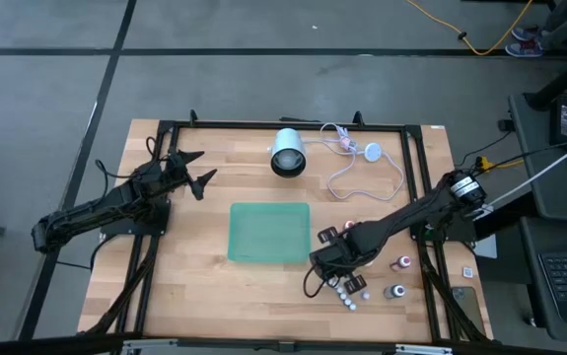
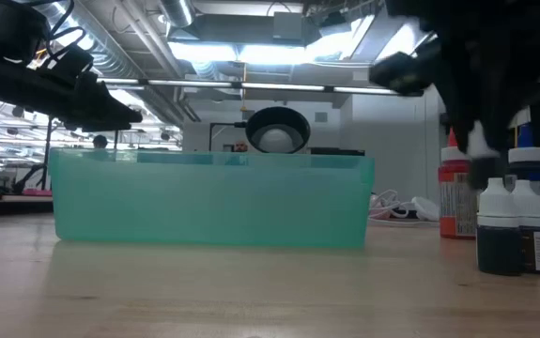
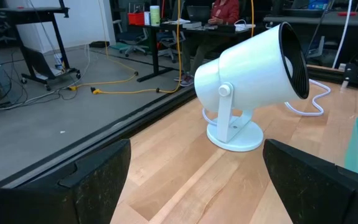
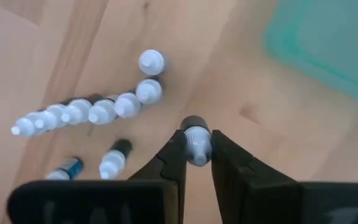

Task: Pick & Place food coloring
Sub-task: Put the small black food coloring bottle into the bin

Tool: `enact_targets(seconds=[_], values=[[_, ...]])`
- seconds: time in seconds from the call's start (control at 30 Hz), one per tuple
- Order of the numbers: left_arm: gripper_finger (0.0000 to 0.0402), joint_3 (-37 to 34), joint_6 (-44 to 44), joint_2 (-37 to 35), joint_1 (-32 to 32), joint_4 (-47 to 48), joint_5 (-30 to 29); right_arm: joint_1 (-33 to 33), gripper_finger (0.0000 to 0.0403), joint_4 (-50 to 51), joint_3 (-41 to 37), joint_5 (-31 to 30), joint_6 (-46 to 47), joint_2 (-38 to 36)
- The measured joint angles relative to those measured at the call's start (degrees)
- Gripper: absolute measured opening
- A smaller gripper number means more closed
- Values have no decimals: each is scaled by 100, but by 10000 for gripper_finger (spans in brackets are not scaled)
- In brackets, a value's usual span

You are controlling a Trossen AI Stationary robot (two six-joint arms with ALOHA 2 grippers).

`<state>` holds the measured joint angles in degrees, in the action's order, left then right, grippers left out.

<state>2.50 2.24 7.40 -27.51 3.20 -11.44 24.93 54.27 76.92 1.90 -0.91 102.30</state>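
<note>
The food coloring is several tiny bottles with white caps. Most stand in a curved row point(image 4: 101, 112) on the wood near the table's near right corner, and they show as a cluster point(image 1: 350, 293) in the high view. Two more bottles point(image 1: 401, 263) stand farther right. In the low view I see a red one point(image 2: 453, 197), a dark one point(image 2: 500, 230) and a blue one point(image 2: 529, 202). My right gripper point(image 4: 196, 149) point(image 1: 324, 274) is shut on one dark bottle. My left gripper point(image 1: 196, 170) waits open over the far left of the table. My right gripper pinches one dark bottle between its two fingers at the white cap point(image 4: 197, 138). The fingers come from above, pointing down. The bottle stands upright in the hold, and its dark body point(image 4: 193, 122) shows below the cap. Whether its base is still on the table I cannot tell.
A green translucent tray point(image 1: 268, 232) point(image 2: 213, 202) sits mid-table, left of the right gripper. A white fan-like lamp point(image 1: 288, 153) point(image 3: 247, 81) stands at the far edge, with its white cable point(image 1: 362, 173) looping to the right. A black frame point(image 1: 263, 125) runs round the table.
</note>
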Motion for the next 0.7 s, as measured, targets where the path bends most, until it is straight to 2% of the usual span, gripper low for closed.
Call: enact_targets(seconds=[0.33,0.57,0.7], values=[[361,-1,0,0,-1,0,0,-134,58,1103,1499,-227,72,0],[361,0,0,0,0,0,0,-554,58,1120,2126,-460,96,45],[361,-1,0,-2,-2,0,0,-836,58,1259,2522,-604,116,321]])
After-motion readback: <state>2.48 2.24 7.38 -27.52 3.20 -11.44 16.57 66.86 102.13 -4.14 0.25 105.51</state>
